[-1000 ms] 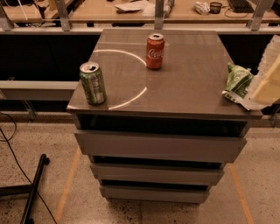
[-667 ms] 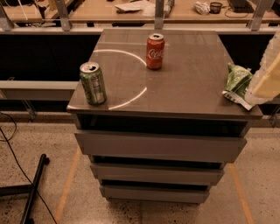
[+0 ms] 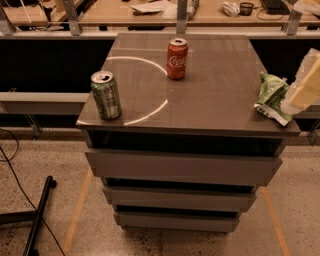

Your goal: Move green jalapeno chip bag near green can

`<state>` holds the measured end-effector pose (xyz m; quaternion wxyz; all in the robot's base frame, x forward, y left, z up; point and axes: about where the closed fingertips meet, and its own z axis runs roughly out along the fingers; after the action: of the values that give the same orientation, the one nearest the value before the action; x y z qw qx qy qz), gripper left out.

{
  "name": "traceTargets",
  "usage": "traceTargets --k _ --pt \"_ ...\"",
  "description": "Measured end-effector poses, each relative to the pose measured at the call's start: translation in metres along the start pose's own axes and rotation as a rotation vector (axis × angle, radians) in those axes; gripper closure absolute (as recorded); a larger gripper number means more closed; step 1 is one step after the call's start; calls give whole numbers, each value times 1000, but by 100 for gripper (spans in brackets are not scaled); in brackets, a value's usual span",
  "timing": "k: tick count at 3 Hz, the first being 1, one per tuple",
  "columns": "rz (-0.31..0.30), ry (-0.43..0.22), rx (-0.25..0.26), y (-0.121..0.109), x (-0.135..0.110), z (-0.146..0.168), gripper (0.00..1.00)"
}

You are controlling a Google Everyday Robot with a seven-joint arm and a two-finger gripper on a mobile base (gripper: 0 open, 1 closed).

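Note:
The green jalapeno chip bag [image 3: 271, 95] is a wrinkly light-green foil bag lying at the right edge of the grey cabinet top [image 3: 215, 105]. The green can [image 3: 106, 95] stands upright near the front left corner, far from the bag. My gripper [image 3: 304, 86] comes in from the right edge of the view as a pale, blurred shape. It is still well above the bag and not touching it. Part of the bag is hidden behind it.
A red Coca-Cola can [image 3: 177, 59] stands upright at the back middle of the top. The cabinet has several drawers [image 3: 182, 167] below. A wooden bench [image 3: 165, 12] with clutter runs behind. A black stand leg [image 3: 37, 215] and a cable lie on the floor at left.

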<state>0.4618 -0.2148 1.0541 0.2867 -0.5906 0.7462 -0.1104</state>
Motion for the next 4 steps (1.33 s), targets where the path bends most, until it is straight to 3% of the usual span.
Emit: traceTargets --k 2,4 --pt "118 31 -97 -36 74 103 0" --pt "175 65 -142 -57 102 177 0"
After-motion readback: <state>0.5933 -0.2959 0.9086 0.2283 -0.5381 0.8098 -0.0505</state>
